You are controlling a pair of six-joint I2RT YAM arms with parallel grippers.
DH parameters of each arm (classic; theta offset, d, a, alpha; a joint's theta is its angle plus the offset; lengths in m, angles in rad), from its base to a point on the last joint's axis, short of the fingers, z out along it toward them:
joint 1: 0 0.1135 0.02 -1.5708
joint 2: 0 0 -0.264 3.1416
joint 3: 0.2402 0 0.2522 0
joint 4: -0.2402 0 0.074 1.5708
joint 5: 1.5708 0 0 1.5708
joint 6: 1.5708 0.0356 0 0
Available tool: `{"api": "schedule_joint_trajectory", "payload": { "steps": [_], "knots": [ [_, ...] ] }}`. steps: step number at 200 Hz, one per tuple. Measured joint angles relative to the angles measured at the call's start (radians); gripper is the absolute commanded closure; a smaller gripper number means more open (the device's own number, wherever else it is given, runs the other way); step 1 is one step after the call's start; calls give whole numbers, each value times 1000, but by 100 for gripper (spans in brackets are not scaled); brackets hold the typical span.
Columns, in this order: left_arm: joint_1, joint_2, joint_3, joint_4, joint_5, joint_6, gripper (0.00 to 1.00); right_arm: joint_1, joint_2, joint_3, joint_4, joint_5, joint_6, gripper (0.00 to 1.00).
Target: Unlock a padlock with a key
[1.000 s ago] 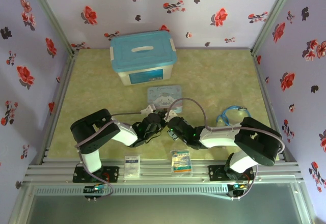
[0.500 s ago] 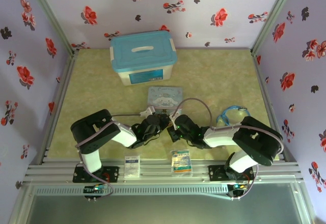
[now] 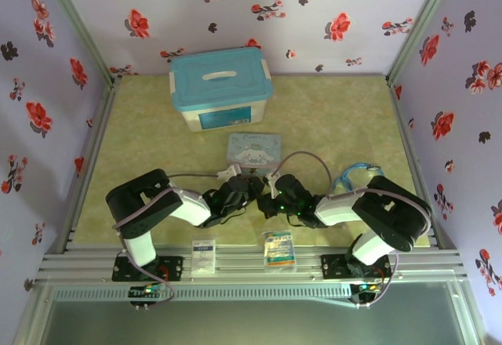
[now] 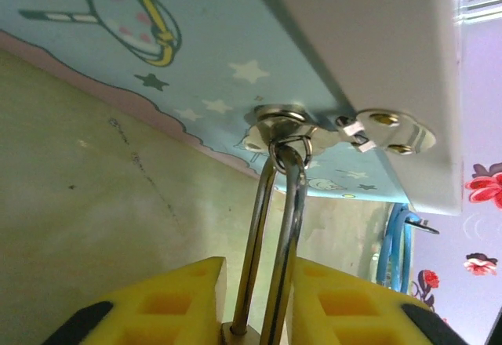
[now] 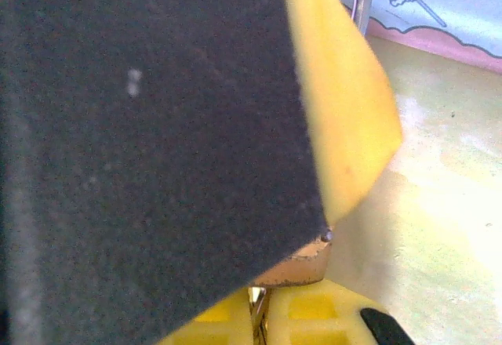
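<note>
Both left gripper (image 3: 249, 188) and right gripper (image 3: 273, 188) meet before the light-blue cartoon tin (image 3: 252, 147) overhead; small parts are unreadable there. Left wrist: fingers (image 4: 172, 298) flank the silver padlock (image 4: 286, 251) shackle, hooked in the tin's hasp (image 4: 345, 125); clamped or not, I cannot tell. Right wrist: thin dark-grey metal key (image 5: 256, 310) is pinched tight under the lock. Insertion seems in hand; next needs fine alignment.

Teal-lidded storage box (image 3: 221, 88) at back; cartoon tin (image 3: 255, 147) mid-table; two packets (image 3: 203, 255) at near edge.

Padlock (image 4: 287, 235) body cut off at btm edge, left wrist cam.
</note>
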State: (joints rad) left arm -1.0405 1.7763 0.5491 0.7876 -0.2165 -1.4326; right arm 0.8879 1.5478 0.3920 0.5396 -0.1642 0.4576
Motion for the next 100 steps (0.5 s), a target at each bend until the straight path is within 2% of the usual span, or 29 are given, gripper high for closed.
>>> {"api": "schedule_joint_trajectory", "payload": {
  "steps": [24, 34, 44, 66, 83, 100],
  "knots": [
    [0, -7, 6, -23, -2, 8, 84, 0, 9, 0, 15, -5, 12, 100],
    [0, -7, 9, -28, -4, 14, 92, -1, 10, 0, 18, -5, 18, 98],
    [0, -10, 11, -35, -7, 34, 95, -2, 10, 0, 18, -8, 23, 91],
    [1, -23, 22, -72, -8, 43, 97, -4, 2, -1, 21, -26, 42, 67],
    [8, -36, 30, -102, -8, 48, 100, -3, -19, -1, 2, -24, 50, 59],
    [9, -50, 33, -130, -3, 53, 100, -5, -54, -1, -45, 5, 52, 56]
  ]
}}
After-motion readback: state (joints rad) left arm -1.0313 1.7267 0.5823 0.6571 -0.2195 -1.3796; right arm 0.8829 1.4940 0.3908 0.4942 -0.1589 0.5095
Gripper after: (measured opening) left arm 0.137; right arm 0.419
